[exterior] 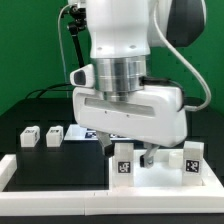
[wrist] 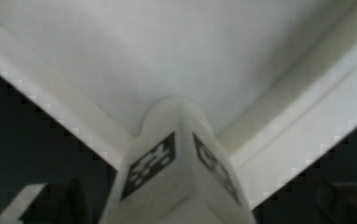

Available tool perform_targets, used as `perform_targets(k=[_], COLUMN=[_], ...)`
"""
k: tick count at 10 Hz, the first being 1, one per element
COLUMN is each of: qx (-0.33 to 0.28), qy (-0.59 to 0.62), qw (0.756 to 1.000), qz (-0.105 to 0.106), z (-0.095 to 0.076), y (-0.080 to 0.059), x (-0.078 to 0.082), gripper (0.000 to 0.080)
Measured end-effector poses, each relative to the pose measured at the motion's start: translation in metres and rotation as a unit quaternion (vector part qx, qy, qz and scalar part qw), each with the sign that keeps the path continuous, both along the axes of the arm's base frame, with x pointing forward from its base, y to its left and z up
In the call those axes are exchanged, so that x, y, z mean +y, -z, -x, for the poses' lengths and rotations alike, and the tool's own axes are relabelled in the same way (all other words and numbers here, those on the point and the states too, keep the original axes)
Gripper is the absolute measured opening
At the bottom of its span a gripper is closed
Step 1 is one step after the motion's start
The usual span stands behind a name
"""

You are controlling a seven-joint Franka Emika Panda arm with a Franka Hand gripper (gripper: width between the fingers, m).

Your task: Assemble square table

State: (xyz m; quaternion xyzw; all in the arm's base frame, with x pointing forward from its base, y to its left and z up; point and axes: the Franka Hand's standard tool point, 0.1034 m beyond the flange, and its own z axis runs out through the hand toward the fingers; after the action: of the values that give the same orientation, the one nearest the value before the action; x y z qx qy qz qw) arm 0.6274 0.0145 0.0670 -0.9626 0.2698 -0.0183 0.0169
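Observation:
The white square tabletop (exterior: 160, 180) lies at the exterior view's lower right. Two tagged white legs stand upright on it: one (exterior: 123, 164) at its near-left corner, one (exterior: 192, 160) at the right. My gripper (exterior: 130, 152) hangs just above the near-left leg, a finger on each side. In the wrist view that leg (wrist: 175, 165) points up between my fingers over a corner of the tabletop (wrist: 175, 50). The fingertips (wrist: 29, 203) show only dimly, well apart from the leg, so the gripper looks open. Two more legs (exterior: 30, 135) (exterior: 54, 133) lie on the black table at the left.
Long white border rails (exterior: 15, 170) run along the left and front edges of the black table. A flat white board (exterior: 82, 131) lies behind the gripper, mostly hidden by the arm. The arm's body blocks the middle of the exterior view.

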Motion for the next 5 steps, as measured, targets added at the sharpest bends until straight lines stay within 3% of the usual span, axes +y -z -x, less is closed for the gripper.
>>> perform_targets(k=[1,4,5], qx=[-0.001,-0.001,-0.001], qy=[-0.063,-0.061,-0.061], qw=[0.998,0.998,0.998], qz=[0.007,0.006,0.006], z=[-0.0007,-0.0004,-0.0004], y=[-0.0002,0.0004,0.0005], x=[-0.0003,-0.0007,-0.0008], gripper=[0.0649,0.0637,0.0465])
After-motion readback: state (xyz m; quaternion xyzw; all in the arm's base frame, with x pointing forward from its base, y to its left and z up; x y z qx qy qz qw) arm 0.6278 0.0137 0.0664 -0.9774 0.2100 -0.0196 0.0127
